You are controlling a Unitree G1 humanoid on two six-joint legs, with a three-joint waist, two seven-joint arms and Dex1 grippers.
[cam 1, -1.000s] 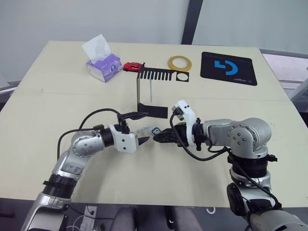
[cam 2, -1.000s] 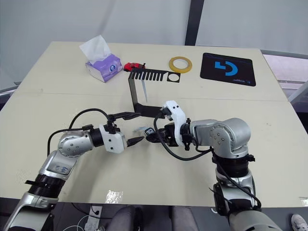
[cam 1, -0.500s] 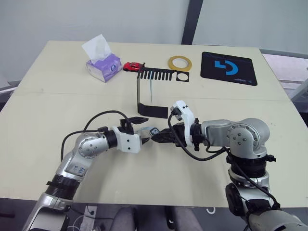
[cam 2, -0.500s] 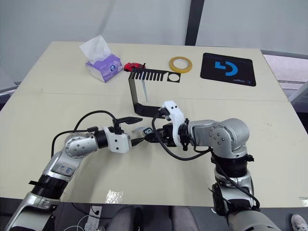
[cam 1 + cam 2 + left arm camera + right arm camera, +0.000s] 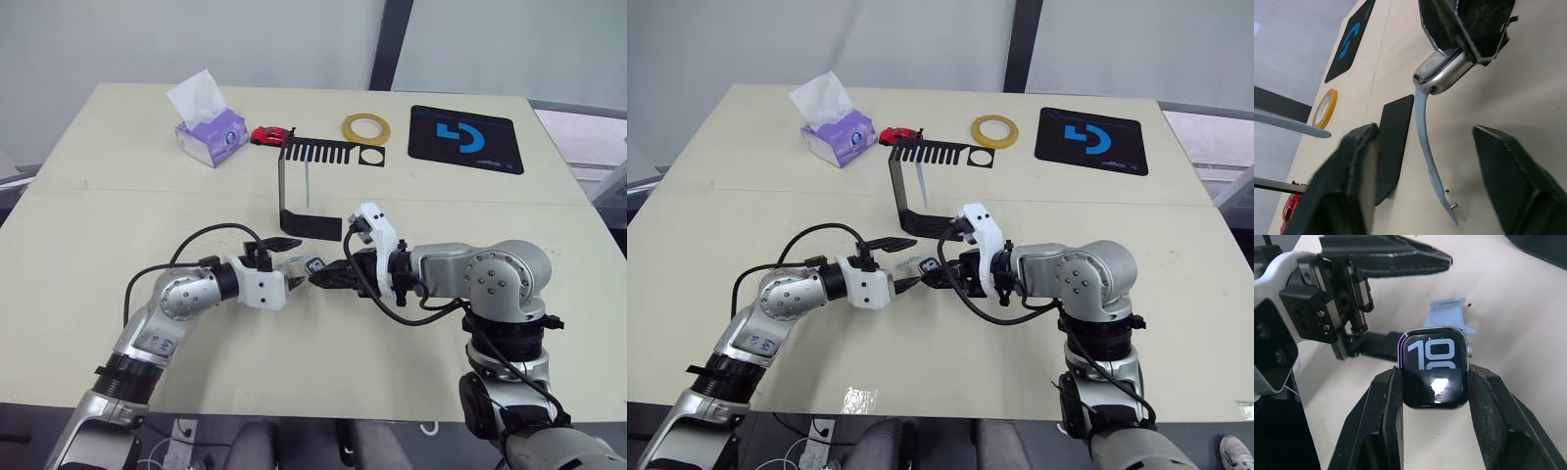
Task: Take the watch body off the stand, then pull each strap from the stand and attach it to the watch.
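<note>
Two arms reach inward and meet low over the pale table (image 5: pixel 118 206), forearms nearly level. The right gripper (image 5: pixel 1434 396) pinches the watch body (image 5: pixel 1434 368) between its pads, screen up. One strap (image 5: pixel 1429 164) hangs from the case into the gap of the left gripper (image 5: pixel 1432 161), whose jaws are spread wide. Just beyond the jaws stands the stand (image 5: pixel 312 186), another strap (image 5: pixel 308 183) hanging from it.

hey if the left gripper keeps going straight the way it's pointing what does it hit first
Most likely the strap hanging from the watch body, which the right gripper holds directly ahead of the open left gripper.
</note>
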